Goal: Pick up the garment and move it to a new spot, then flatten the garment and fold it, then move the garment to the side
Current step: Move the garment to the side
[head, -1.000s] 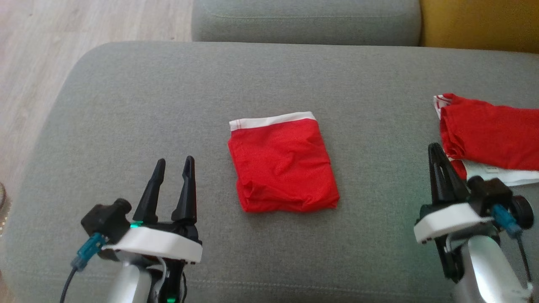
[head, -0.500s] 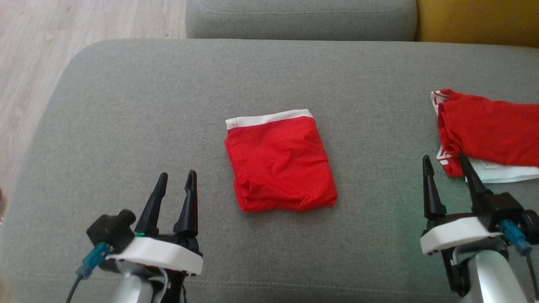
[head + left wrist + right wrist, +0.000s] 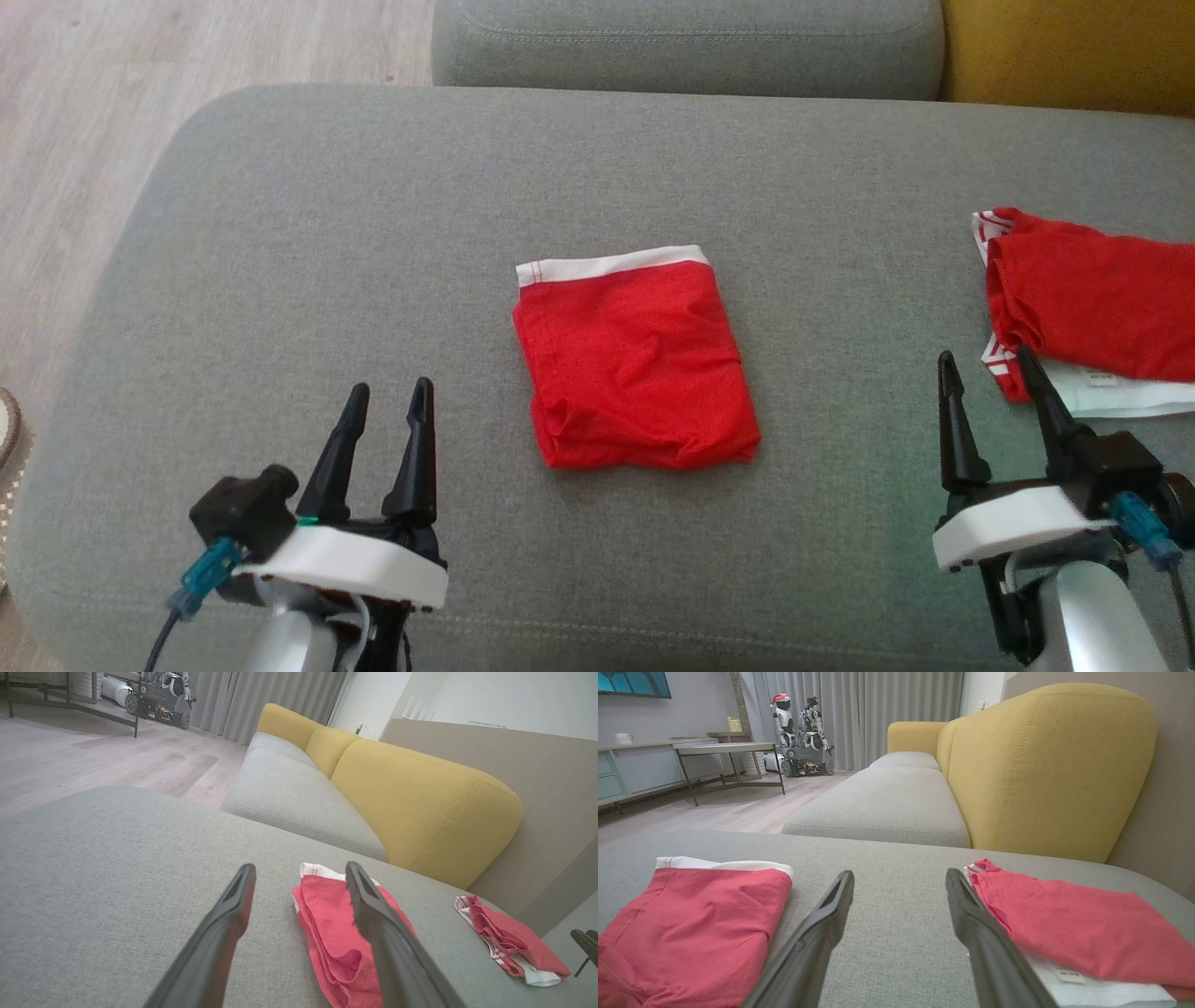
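- Garment, red and folded, lies at the centre of the grey cushion.
- Second red garment rests atop white cloth at the cushion's right edge.
- Left gripper and right gripper: both released, holding nothing.

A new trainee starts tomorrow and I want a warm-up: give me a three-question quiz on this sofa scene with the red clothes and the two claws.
1. True or false: the right claw grips the folded red boxer briefs.
2. The briefs' waistband is: A white, B black, C yellow.
3. Fill in: the second red garment lies nearest the ____ claw.
Key: 1 false, it and the left claw are both open and empty; 2 A; 3 right.
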Available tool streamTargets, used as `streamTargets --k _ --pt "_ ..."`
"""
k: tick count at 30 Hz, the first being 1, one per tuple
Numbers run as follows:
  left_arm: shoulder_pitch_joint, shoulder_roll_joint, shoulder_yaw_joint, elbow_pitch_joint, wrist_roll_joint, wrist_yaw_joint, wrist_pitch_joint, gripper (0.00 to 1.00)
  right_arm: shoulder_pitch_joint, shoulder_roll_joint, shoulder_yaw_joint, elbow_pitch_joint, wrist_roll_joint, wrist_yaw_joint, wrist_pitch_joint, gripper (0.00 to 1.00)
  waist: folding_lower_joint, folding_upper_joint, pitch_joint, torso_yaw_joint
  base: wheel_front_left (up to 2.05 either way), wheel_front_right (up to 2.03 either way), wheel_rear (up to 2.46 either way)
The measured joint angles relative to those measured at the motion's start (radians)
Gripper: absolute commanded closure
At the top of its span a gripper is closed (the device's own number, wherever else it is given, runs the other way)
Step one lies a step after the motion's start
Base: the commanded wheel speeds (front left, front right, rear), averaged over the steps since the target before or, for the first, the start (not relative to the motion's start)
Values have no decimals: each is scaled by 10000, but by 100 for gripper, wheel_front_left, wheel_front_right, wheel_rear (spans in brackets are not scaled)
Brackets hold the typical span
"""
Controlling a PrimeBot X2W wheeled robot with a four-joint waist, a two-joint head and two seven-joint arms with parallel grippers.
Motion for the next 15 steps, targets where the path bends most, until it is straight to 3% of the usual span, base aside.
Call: streamTargets --k 8,15 --pt "-2 0 10 -13 0 0 0 0 -3 0 52 -13 23 0 13 0 0 0 127 73 0 0 0" --pt "-60 -2 -65 -13 0 -6 0 0 -249 2 794 109 359 0 339 0 0 0 282 248 0 0 0"
